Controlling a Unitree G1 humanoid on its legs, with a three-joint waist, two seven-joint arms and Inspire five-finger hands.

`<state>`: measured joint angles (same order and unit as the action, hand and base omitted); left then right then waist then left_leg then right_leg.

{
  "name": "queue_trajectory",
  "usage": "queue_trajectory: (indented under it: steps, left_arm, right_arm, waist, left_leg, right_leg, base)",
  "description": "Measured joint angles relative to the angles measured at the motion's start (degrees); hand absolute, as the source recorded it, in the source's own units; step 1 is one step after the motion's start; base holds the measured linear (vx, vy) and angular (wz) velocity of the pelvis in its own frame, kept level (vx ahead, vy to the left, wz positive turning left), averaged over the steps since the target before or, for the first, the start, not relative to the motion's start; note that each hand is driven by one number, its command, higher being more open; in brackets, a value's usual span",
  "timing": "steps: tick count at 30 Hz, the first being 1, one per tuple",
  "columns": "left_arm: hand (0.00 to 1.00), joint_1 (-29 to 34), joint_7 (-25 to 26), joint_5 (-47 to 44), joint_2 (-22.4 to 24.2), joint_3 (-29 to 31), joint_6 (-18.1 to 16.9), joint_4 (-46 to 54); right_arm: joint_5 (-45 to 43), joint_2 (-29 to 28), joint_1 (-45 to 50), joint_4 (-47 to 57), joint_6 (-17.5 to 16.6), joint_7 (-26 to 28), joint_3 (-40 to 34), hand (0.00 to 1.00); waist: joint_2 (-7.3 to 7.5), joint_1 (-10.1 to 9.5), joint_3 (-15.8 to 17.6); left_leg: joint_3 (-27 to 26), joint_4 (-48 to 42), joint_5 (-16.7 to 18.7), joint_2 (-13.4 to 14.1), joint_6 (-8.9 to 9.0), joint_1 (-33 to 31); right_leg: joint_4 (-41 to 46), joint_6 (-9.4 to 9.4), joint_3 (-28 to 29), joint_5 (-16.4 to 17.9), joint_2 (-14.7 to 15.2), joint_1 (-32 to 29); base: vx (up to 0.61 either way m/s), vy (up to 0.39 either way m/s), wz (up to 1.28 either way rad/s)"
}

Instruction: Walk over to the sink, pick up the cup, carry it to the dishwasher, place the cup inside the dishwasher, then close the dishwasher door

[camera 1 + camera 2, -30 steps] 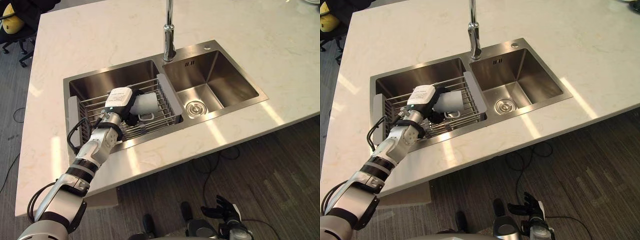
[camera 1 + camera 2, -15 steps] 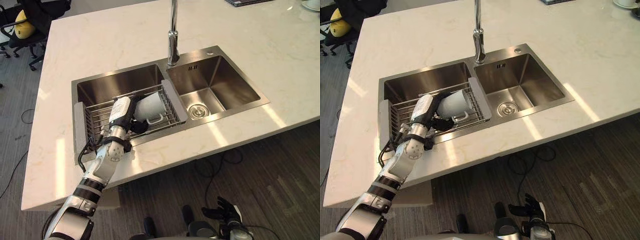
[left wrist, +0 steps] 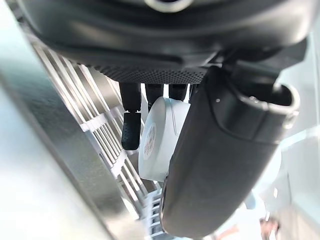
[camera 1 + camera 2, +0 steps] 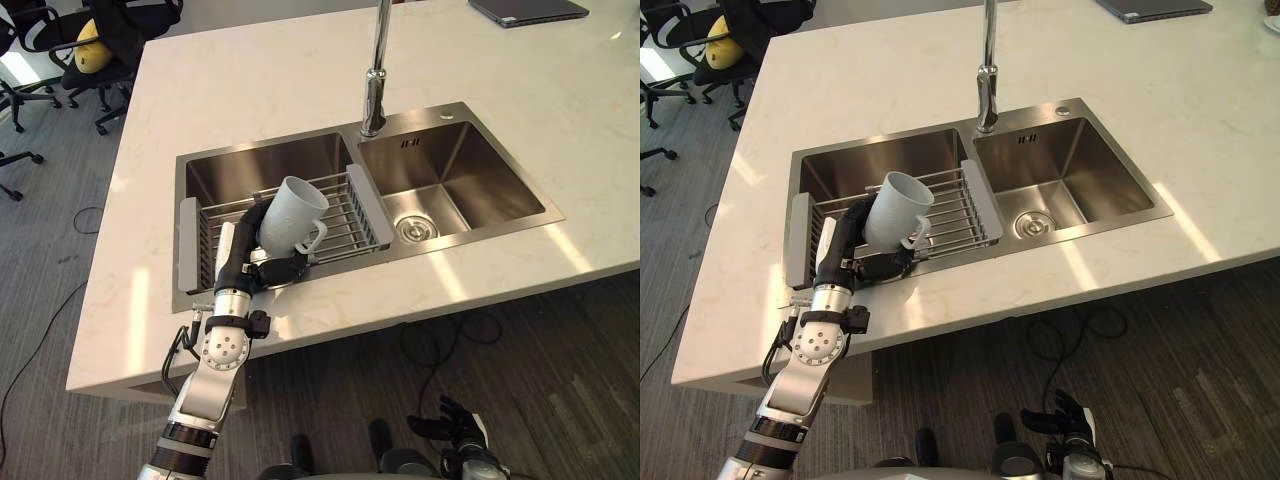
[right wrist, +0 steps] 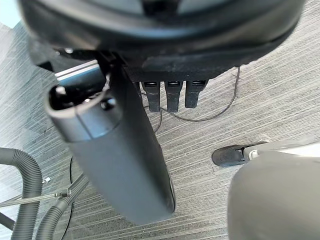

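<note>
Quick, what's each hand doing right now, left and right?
Left hand: shut on the white cup, over the sink rack.
Right hand: open, fingers straight, holding nothing.

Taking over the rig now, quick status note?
Left hand: shut on the cup, held tilted above the rack in the left basin of the sink.
Right hand: open, hanging low near the floor, idle.
Done: at the sink, cup picked up.
Left: carry it to the dishwasher, put it inside, close the door.
</note>
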<state>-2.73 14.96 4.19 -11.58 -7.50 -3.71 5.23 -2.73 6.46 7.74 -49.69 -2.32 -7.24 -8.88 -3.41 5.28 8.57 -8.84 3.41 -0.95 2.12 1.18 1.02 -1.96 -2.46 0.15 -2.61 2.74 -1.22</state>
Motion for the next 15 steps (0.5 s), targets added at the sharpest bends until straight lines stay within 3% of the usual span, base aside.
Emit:
queue_trajectory:
  steps: [15]
  left_arm:
    - [0.3,9.6,-0.4,-12.6,5.8,2.5,-2.8,8.9]
  right_arm:
    - [0.0,-1.6,0.4,0.0,-0.2,-0.3,-2.1,0.9]
  waist:
    - [0.89,-2.43,-1.6]
  left_leg:
    - [-1.1,-1.1,1.1,0.6,-0.24,0.3]
  right_leg:
    - [1.8,0.07,1.2,1.4,-0.5,-0.5]
  base:
    - [0.01,-0.006,-0.04]
